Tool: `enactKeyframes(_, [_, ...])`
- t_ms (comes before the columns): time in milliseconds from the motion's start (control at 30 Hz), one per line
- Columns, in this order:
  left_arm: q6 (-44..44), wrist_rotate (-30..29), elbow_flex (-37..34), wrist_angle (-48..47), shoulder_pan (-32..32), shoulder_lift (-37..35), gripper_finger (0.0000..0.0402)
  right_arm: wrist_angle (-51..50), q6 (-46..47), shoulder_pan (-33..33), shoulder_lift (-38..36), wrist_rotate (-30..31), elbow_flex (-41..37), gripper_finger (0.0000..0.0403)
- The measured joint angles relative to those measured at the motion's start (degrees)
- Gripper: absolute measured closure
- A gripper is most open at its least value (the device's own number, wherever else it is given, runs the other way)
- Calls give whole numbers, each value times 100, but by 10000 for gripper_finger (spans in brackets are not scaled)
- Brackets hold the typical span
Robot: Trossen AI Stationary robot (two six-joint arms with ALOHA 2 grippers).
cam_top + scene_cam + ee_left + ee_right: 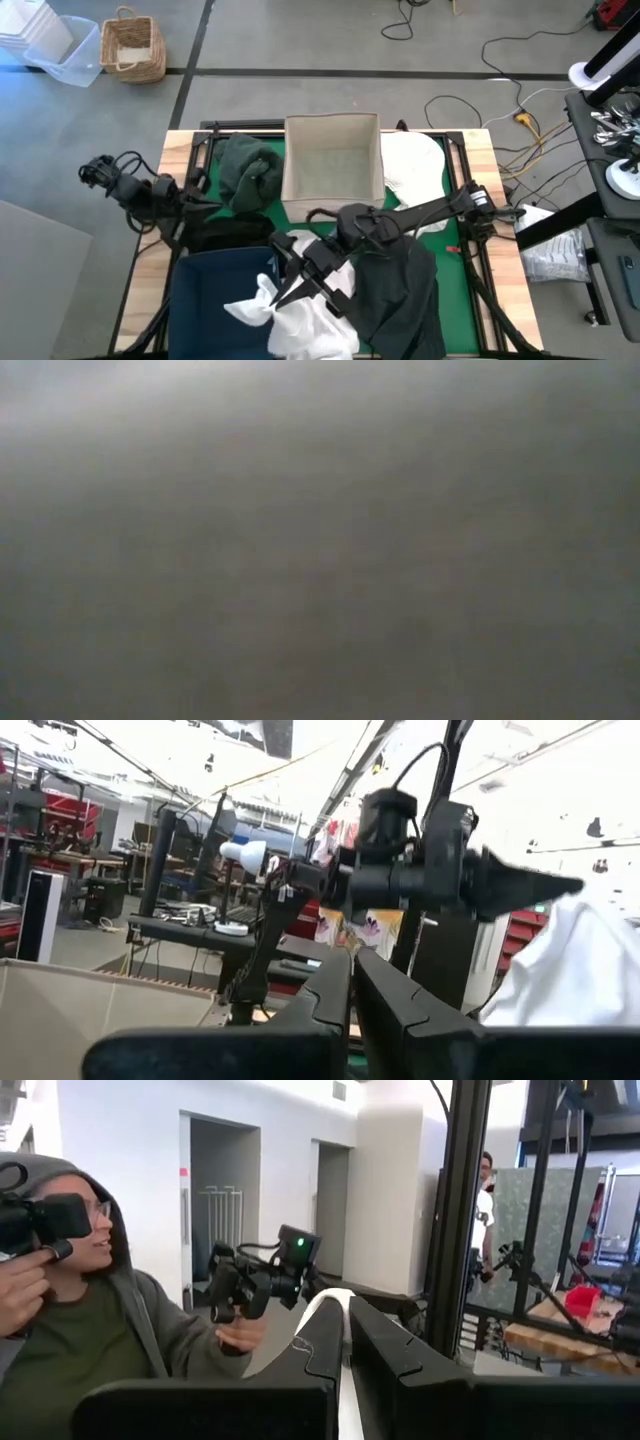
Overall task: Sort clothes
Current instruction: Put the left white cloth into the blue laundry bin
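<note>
My right gripper reaches over the table's near middle, shut on a white garment that spreads below it, beside and partly over the navy bin. A charcoal garment lies under the right arm on the green mat. A dark green garment lies left of the beige box, and another white one lies to its right. A black garment lies by the bin's far side. My left gripper is shut at the table's left edge, holding nothing. My right gripper pinches white cloth between its two fingers; one layer or several, I cannot tell. The fingers slant a little upward, toward the table's near left. The garment hangs slack below them, and its lower part rests near the table's front edge.
The low view is filled with grey and shows nothing. A person in a hooded top holding a hand controller stands at the table's near side. A wicker basket and a clear tub stand on the floor at the far left.
</note>
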Motion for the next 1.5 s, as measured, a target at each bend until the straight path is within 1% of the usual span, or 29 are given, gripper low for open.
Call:
enactKeyframes(133, [0, 13, 0, -59, 0, -197, 401, -5, -2, 36, 33, 200, -14, 394])
enactKeyframes(267, [2, 13, 0, -192, 0, -317, 401, -5, 72, 36, 40, 205, -14, 394])
enactKeyframes(467, [2, 13, 0, -254, 0, -299, 401, -24, 101, 36, 40, 271, -14, 394])
enactKeyframes(667, [4, 16, 0, -575, 0, -230, 402, -494, 80, 34, 40, 368, -20, 394])
enactKeyframes(867, [-3, 17, 0, -987, 0, -226, 401, -1078, -280, 21, 40, 365, -22, 394])
enactKeyframes(1000, [-72, 20, 0, -1121, 0, -162, 401, -1175, -424, -121, 40, 353, -6, 394])
enactKeyframes(1033, [-70, 20, 0, -1174, 0, -143, 401, -1182, -365, -179, 40, 404, 34, 394])
enactKeyframes(1067, [-70, 20, 0, -1232, 0, -134, 401, -1183, -214, -237, 40, 596, 78, 394])
enactKeyframes(1133, [-39, 18, 2, -1287, 0, -140, 401, -1153, -32, -356, 37, 1149, 148, 394])
enactKeyframes(1200, [123, 17, 14, -1285, 0, -154, 401, -1154, 20, -488, 31, 1318, 203, 394])
enactKeyframes(1267, [312, 17, 16, -1292, 0, -183, 401, -1156, 206, -603, 104, 1284, 331, 394])
enactKeyframes(1333, [463, -9, 20, -1292, 0, -210, 401, -1130, 380, -673, 219, 1056, 487, 394])
enactKeyframes(1400, [507, -45, 20, -1301, 0, -243, 401, -1078, 505, -683, 375, 972, 730, 394])
enactKeyframes(1500, [503, -70, 22, -1319, 0, -273, 401, -1344, 538, -691, 680, 700, 1192, 394])
